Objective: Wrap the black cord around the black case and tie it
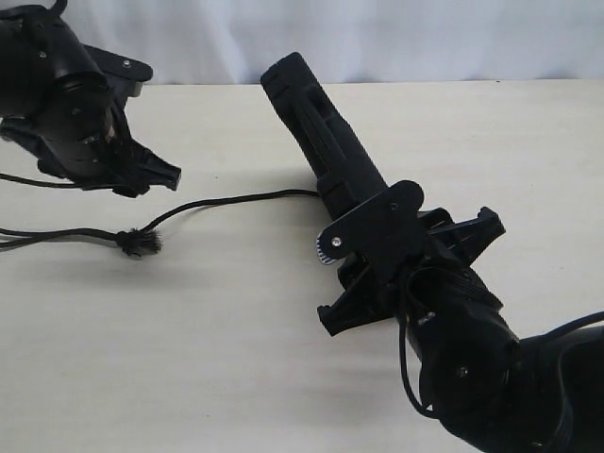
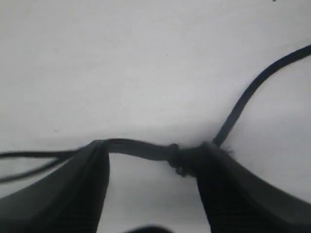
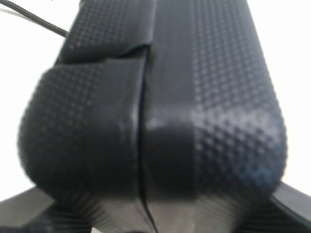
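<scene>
Right gripper (image 1: 408,269): jaws clamped on one end of the black case (image 1: 316,123). The right wrist view shows the dimpled casing filling the gap between the fingers.

Case position: about mid-tabletop, slanting away from the gripper toward the far edge. Its free end is raised enough to show against the backdrop beyond the tabletop (image 1: 236,359). Cannot tell whether any part of it rests on the surface.

Left gripper (image 1: 153,179): near the far-left corner, hovering above the surface. Jaws spread wide, nothing between them.

Black cord (image 1: 236,200): lies flat. It comes in from the left edge as a doubled strand, reaches the frayed knot (image 1: 140,243) just nearside of the left gripper, then runs as a single line to the side of the case near the clamped end. There it goes out of sight. No turn of cord shows across the case faces in any view.

Step, as I judge it: wrapping barely begun, tying not yet in reach.

Next move probably calls for:
- the left gripper lowering onto the cord at or beside the knot
- a firm pinch there, since the strand is thin and limp
- carrying the cord over the case under light tension while the right gripper holds steady

Risk: the jaws may close on the table beside the strand.
</scene>
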### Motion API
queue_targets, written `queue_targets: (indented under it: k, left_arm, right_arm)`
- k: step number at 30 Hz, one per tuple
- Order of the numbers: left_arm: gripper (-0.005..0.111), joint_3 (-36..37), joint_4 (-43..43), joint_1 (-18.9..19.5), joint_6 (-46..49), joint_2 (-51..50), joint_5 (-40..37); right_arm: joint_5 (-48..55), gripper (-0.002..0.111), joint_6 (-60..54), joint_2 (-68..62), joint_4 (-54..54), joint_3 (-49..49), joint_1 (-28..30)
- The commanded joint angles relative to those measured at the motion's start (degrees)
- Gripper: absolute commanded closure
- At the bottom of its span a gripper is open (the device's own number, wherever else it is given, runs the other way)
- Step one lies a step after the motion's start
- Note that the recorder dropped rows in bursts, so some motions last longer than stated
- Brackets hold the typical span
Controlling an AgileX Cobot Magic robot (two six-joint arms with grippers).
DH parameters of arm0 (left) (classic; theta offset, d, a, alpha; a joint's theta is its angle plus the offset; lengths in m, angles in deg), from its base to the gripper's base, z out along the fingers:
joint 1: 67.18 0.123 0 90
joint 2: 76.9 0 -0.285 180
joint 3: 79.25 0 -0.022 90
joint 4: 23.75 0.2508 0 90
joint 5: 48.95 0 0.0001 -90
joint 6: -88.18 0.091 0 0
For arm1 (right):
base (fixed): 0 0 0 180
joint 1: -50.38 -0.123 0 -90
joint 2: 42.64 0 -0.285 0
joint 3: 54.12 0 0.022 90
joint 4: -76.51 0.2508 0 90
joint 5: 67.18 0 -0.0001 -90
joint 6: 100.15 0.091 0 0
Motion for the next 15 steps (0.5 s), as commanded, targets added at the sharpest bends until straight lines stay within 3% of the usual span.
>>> queue_targets:
  k: [1, 4, 9, 15]
  left_arm:
    - [0.053, -0.2, -16.2, 3.4, -7.2, -1.7, 1.6]
    - [0.053, 0.3, -24.0, 6.0, -10.3, -2.6, 2.5]
    - [0.053, 3.7, -25.2, 8.8, -25.1, -2.9, 5.0]
    - [0.053, 10.8, -25.1, 8.9, -41.2, -2.9, 21.5]
  right_arm:
    - [-2.9, 0.104, 1.4, 0.3, 0.4, 0.1, -0.1]
    - [-4.1, 0.104, 1.0, 0.3, 0.4, 0.1, -0.1]
    - [-4.4, 0.104, 0.8, 0.3, 0.4, 0.1, -0.1]
    - [-4.4, 0.104, 0.8, 0.2, 0.4, 0.1, -0.1]
